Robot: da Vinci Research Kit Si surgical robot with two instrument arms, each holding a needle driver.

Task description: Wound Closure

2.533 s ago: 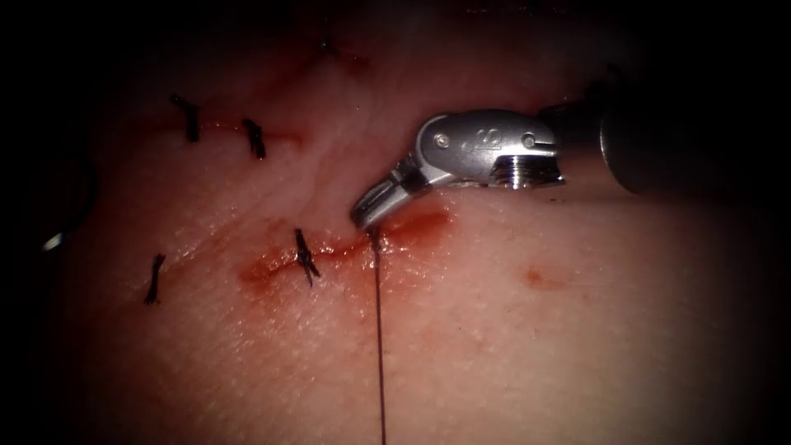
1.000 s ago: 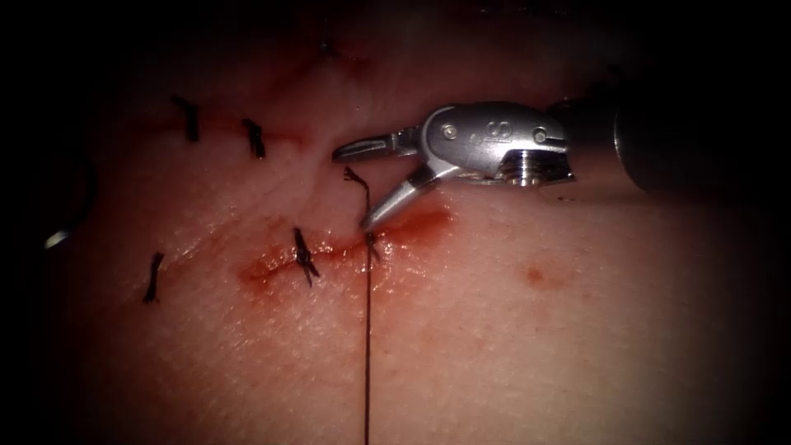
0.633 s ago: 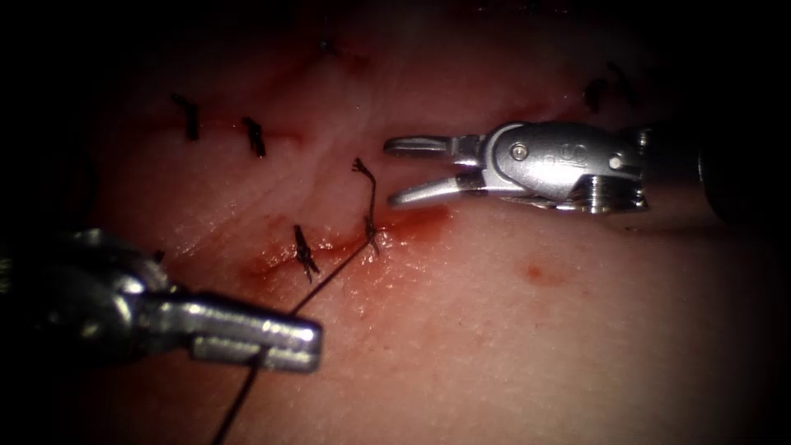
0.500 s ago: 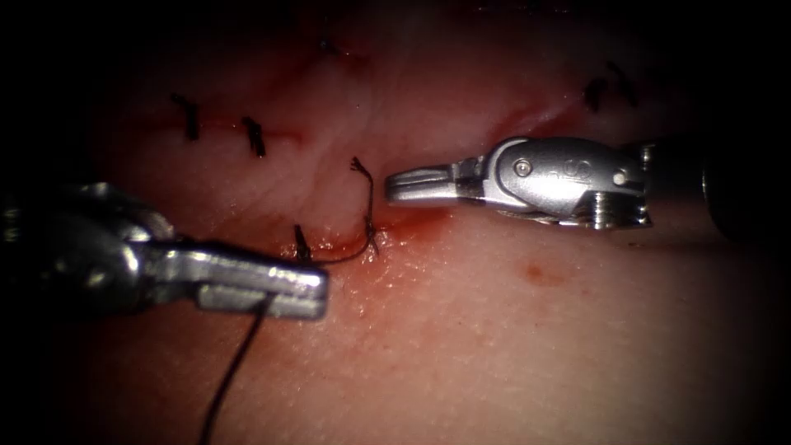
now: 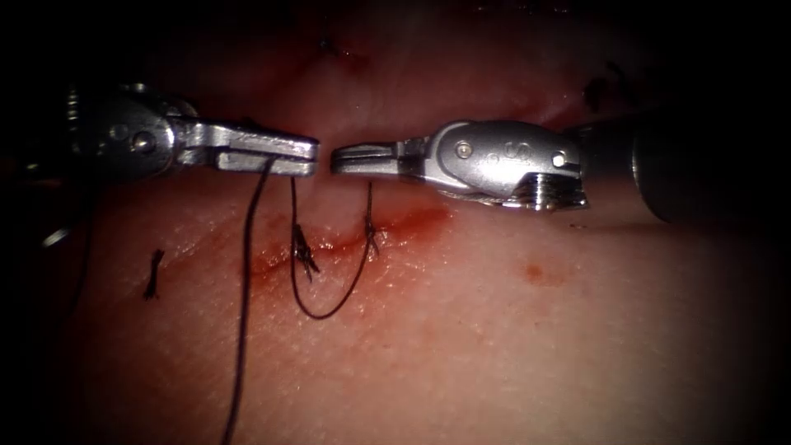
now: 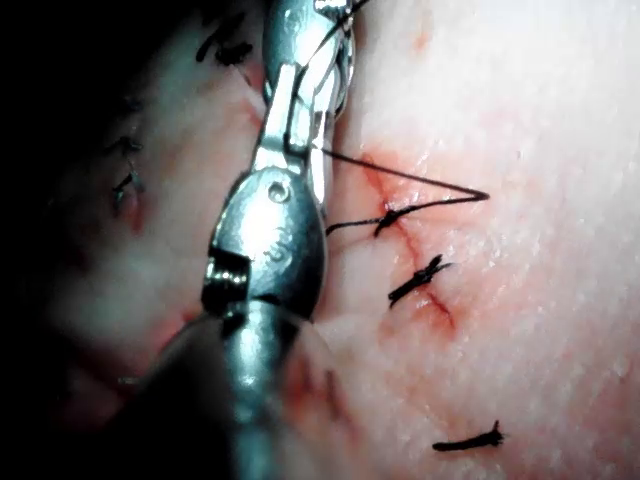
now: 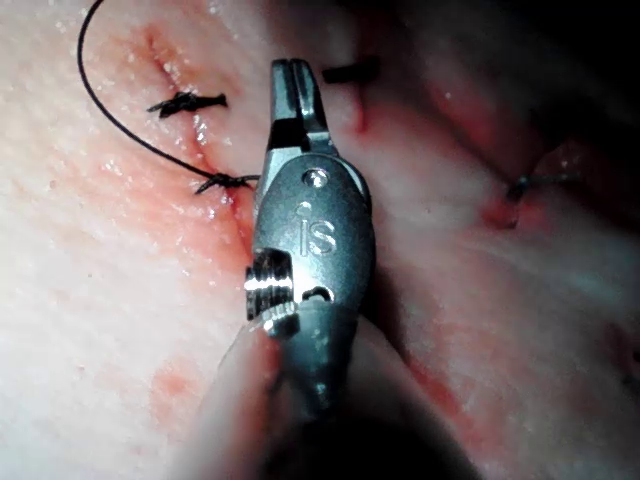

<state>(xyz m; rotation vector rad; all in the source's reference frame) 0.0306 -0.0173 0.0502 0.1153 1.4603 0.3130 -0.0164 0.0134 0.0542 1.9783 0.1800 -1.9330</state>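
Two hands meet tip to tip just above the cut (image 5: 338, 245) in the tissue (image 5: 535, 346), nearly touching each other, and both are pressed together.

My left hand (image 5: 311, 155) comes in from the left of the cut and is clamped on the thread (image 5: 245, 280) a little back from its tip. From that grip two strands fall. One long strand runs down past the left end of the cut to the bottom edge of the endoscope view. The other drops beside a finished stitch (image 5: 303, 251), sags in a slack loop below the cut, and climbs back up to the newest stitch on the cut line.

My right hand (image 5: 338, 158) comes in from the right of the cut, closed but empty over the short end of thread that rises straight from that newest stitch. From my right wrist I see the same hand (image 7: 292, 75) with both halves together, and the thread (image 7: 100, 110) curving away from the knot beside it. From my left wrist, the left hand (image 6: 310, 40) lies over the tissue and the thread (image 6: 420, 180) bends sharply just past the cut.

Red fluid (image 5: 416, 222) pools along the cut, thickest at its right end. Far to the left of the cut a small curved glint (image 5: 53, 239) lies on the tissue; I cannot tell whether it is the needle. Neither hand holds it.
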